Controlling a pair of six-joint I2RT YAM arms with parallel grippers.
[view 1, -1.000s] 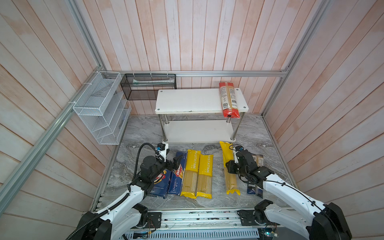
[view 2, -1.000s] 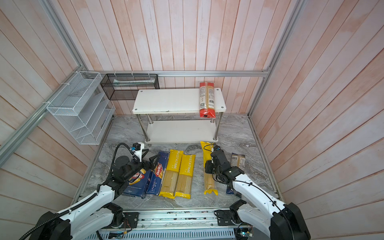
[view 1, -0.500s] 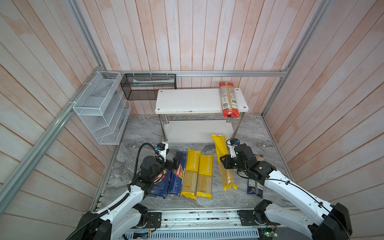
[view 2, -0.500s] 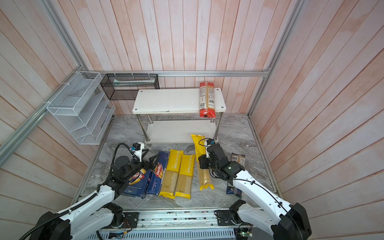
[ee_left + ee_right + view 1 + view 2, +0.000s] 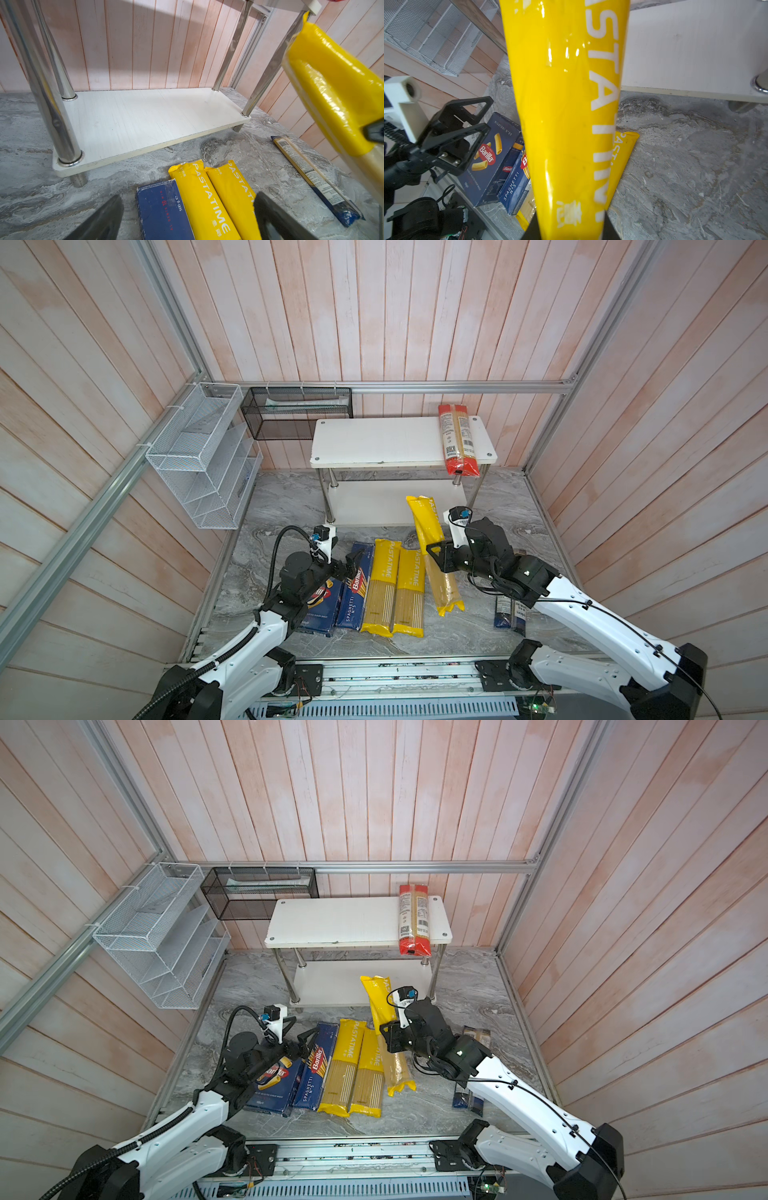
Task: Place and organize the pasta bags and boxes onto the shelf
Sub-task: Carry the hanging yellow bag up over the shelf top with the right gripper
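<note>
white wire rack (image 5: 199, 456) on left wall | black mesh basket (image 5: 291, 423) on silver back rail (image 5: 457, 386) | grey marble floor (image 5: 282, 506) | pink wood walls (image 5: 374, 310)

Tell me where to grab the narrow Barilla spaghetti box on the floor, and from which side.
Grip the spaghetti box near its end toward the shelf, from above, jaws across its narrow width. It lies flat, and that end runs past the rigatoni box, leaving floor free on that flank. The neighbouring yellow bag crowds the other flank, so that finger may have to wedge in.
</note>
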